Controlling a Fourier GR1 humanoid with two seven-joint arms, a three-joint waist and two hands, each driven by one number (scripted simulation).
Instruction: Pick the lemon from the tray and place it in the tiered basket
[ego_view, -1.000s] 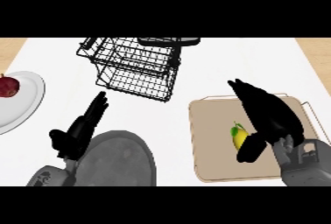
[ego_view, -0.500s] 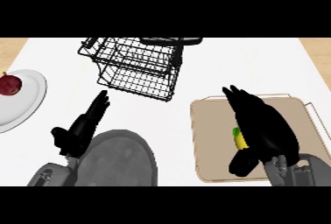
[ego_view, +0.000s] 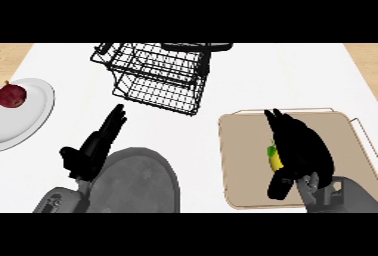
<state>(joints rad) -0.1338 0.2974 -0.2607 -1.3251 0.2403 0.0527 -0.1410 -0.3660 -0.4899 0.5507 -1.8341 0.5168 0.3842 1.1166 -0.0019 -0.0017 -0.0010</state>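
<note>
Lemon (ego_view: 275, 159): lay on the tan tray (ego_view: 244, 150) at the right of the white surface (ego_view: 295, 75), only a yellow sliver with a green tip showing at the left edge of the right hand (ego_view: 299, 150). Right hand: spread directly over the fruit, fingers pointing away from the robot, thumb down beside the lemon on its near side; whether the fingers had curled onto the lemon could not be told, since the palm hid most of it. Long axis of the lemon: seemingly running near to far, roughly in line with the fingers, judged from the sliver alone. Nearer hand: the right by far; the left hand (ego_view: 92, 150) rested open, fingers up, well apart at the lower left. Tiered basket (ego_view: 159, 75): black wire, standing beyond and to the left of the tray, so the carry would likely go forward and leftward. Also present: a white plate (ego_view: 33, 107) with a red apple (ego_view: 12, 95) at the far left edge; a grey round pan (ego_view: 140, 182) near the left hand.
</note>
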